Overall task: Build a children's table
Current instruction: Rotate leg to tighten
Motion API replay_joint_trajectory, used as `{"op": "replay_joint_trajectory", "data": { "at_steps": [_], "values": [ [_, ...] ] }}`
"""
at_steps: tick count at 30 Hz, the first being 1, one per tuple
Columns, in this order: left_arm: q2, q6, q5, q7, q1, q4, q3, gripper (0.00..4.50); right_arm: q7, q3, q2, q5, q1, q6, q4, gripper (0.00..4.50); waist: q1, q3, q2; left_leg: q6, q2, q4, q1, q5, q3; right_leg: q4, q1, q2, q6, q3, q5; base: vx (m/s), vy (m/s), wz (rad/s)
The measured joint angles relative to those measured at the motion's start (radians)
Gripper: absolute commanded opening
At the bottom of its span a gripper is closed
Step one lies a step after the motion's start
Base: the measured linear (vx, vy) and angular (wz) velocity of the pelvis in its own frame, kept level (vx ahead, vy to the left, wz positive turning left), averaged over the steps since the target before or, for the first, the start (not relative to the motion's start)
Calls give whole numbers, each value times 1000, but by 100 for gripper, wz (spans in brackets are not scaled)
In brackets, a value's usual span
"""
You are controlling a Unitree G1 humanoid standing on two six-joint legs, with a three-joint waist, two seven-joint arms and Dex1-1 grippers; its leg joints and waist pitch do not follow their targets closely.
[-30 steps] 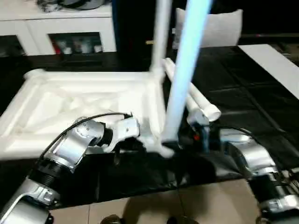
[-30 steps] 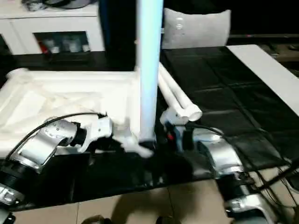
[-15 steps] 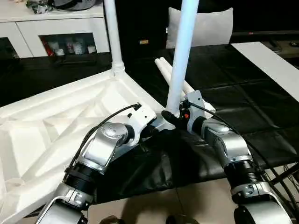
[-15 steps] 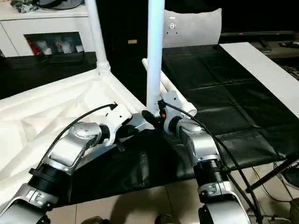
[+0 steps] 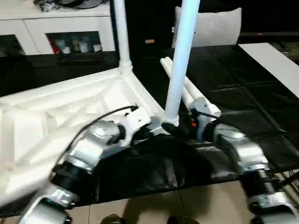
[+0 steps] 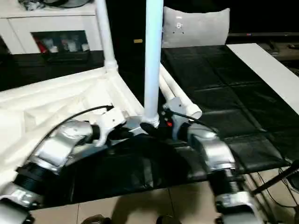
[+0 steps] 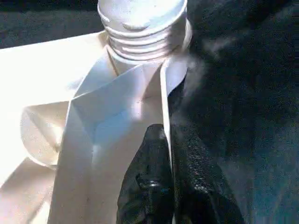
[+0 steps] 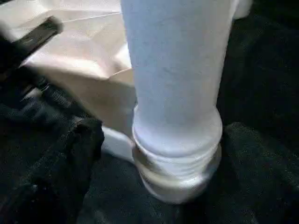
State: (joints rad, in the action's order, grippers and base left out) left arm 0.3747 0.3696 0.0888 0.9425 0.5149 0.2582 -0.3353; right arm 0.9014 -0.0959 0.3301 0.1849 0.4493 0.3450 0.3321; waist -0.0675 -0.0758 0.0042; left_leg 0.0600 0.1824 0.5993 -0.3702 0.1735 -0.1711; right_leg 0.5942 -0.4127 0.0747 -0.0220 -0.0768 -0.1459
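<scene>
The white table top (image 5: 56, 116) lies with its ribbed underside up on a black mat. One leg (image 5: 122, 37) stands in its far corner socket, another leg (image 5: 181, 60) in the near corner socket. Two loose legs (image 5: 194, 95) lie behind that corner. My left gripper (image 5: 150, 131) is shut on the top's thin rim (image 7: 164, 107) just beside the near socket (image 7: 140, 28). My right gripper (image 5: 180, 129) is at the foot of the near leg (image 8: 175, 93), open, with one finger (image 8: 74, 154) standing a little apart from the tube.
A white cabinet with glass doors (image 5: 70, 35) stands at the back left. A grey cushion (image 5: 215, 25) is at the back. A flat white board (image 5: 275, 65) lies at the right. The black mat (image 5: 233, 112) ends at tiled floor (image 5: 196, 205) in front.
The table top has swung about its near corner, carrying the far leg to the left. My left forearm has turned with it. Both grippers stay at the near corner.
</scene>
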Motion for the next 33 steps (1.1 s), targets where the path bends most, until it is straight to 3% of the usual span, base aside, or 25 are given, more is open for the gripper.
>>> {"op": "replay_joint_trajectory", "data": {
  "at_steps": [6,9,12,18,19,23,24,33],
  "values": [
    [90,-142,-45,171,-7,3,-36,0,189,-68,120,-3,-24,-75,-35,447,-25,0,0,0,1,0,-1,0,0,1,-1,0,0,0,0,0,0,0],
    [113,-182,-48,229,-8,3,-52,0,228,-89,133,-9,-24,-110,-42,447,-31,0,0,0,1,0,0,0,0,1,0,0,0,0,0,0,0,0],
    [125,-234,-48,285,-7,4,-77,0,284,-122,144,-30,-23,-154,-41,447,-30,0,0,0,1,1,0,0,-1,1,0,0,0,0,0,0,0,0],
    [127,-272,-49,318,7,26,-96,0,329,-147,146,-26,-23,-162,-33,431,-20,0,0,0,1,1,1,0,-1,2,1,0,0,0,0,0,0,0],
    [127,-276,-49,319,7,28,-96,0,331,-149,146,-26,-23,-162,-33,403,-20,0,0,0,1,1,1,0,-1,2,1,0,0,0,0,0,0,0],
    [125,-296,-53,322,11,43,-96,0,344,-150,145,-25,-23,-166,-33,391,-21,0,0,0,1,2,1,0,-1,2,1,0,0,0,0,0,0,0],
    [125,-302,-53,324,12,46,-96,0,347,-150,143,-25,-23,-176,-29,365,-21,0,0,0,1,2,1,0,-1,2,1,0,0,0,0,0,0,0],
    [129,-307,-55,330,14,52,-95,0,368,-150,131,-14,-22,-180,-7,301,-22,0,0,0,1,2,1,0,-1,2,1,0,0,0,0,0,0,0]
  ]
}}
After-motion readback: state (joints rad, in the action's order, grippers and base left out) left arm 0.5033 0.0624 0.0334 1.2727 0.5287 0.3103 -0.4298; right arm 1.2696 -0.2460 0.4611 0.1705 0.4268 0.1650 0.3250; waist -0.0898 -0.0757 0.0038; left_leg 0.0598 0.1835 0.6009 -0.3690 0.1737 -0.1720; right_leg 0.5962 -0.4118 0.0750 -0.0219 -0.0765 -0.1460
